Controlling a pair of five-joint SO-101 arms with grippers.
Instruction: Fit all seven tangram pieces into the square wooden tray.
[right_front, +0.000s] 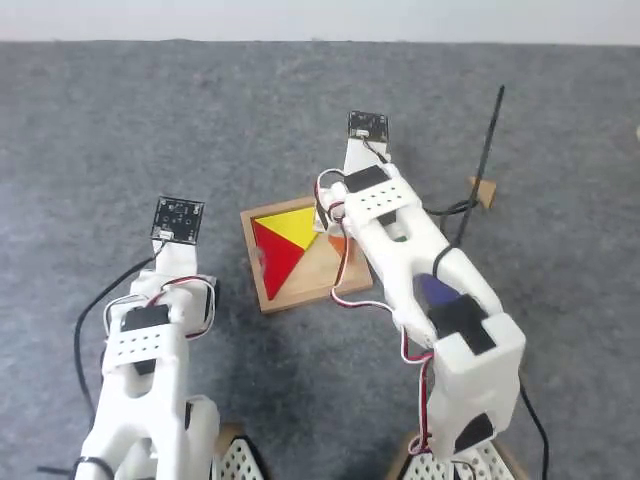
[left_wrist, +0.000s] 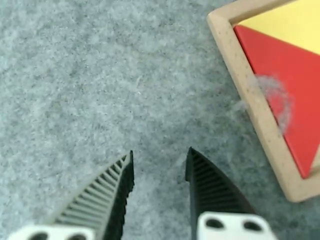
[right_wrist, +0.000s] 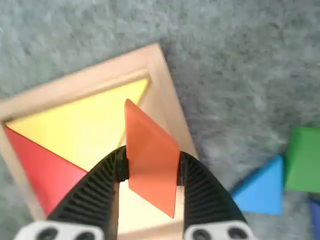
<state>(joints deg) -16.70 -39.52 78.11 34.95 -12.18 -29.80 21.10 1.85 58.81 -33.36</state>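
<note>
The square wooden tray (right_front: 262, 283) lies on the grey carpet and holds a yellow triangle (right_front: 290, 225) and a red triangle (right_front: 278, 262). My right gripper (right_wrist: 150, 161) is shut on an orange parallelogram piece (right_wrist: 150, 155), held flat over the tray's bare part beside the yellow triangle (right_wrist: 85, 130) and close to the tray's rim (right_wrist: 167, 95). In the high view the orange piece (right_front: 337, 242) shows under the right arm. My left gripper (left_wrist: 159, 167) hangs open over bare carpet, a little way off the tray's corner (left_wrist: 250, 95).
A blue triangle (right_wrist: 260, 187) and a green piece (right_wrist: 302, 160) lie on the carpet outside the tray. A purple piece (right_front: 437, 290) peeks out under the right arm. A thin black rod (right_front: 482, 155) and a small tan block (right_front: 485, 192) stand to the right.
</note>
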